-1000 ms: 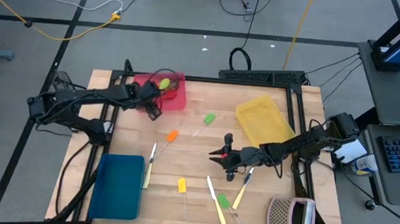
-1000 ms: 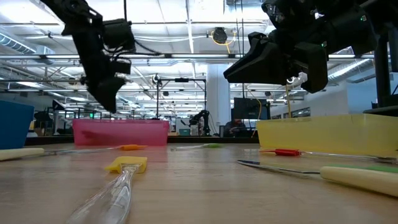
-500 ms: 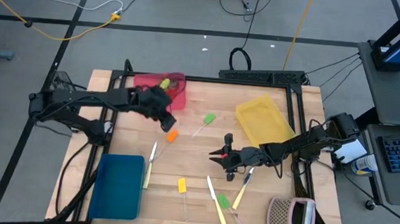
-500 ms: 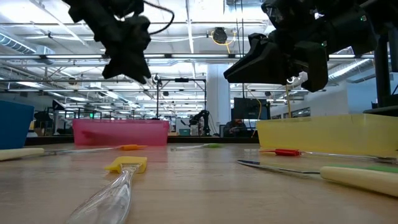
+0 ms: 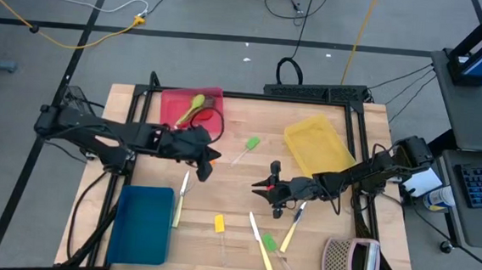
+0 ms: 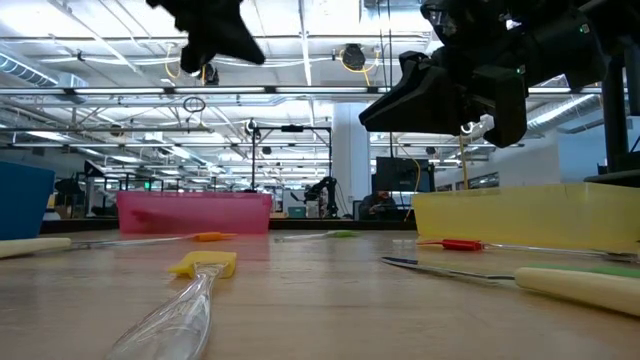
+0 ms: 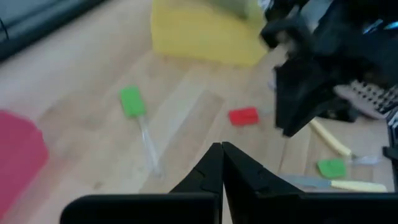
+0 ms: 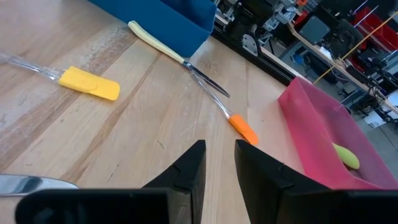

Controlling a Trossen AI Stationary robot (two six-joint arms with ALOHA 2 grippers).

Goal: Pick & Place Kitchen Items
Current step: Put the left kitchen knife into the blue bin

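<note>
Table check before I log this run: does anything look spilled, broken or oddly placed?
Nothing stands out. Utensils lie scattered flat on the table, as expected mid-sorting; a green spoon lies in the red tray. No spill or damage shows.

Slim spatulas [image 5: 219, 224], knives [image 5: 254, 229] lie flat, scattered; green spoon [image 5: 194, 106] in red tray [image 5: 175, 105].

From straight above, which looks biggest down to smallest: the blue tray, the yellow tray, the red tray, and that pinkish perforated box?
1. Flat blue tray, clearly largest.
2. Flat yellow tray.
3. Flat red tray, close to the yellow one; an arm covers part of it, so their order is unsure.
4. Pinkish-grey perforated box, plainly smallest.
</note>
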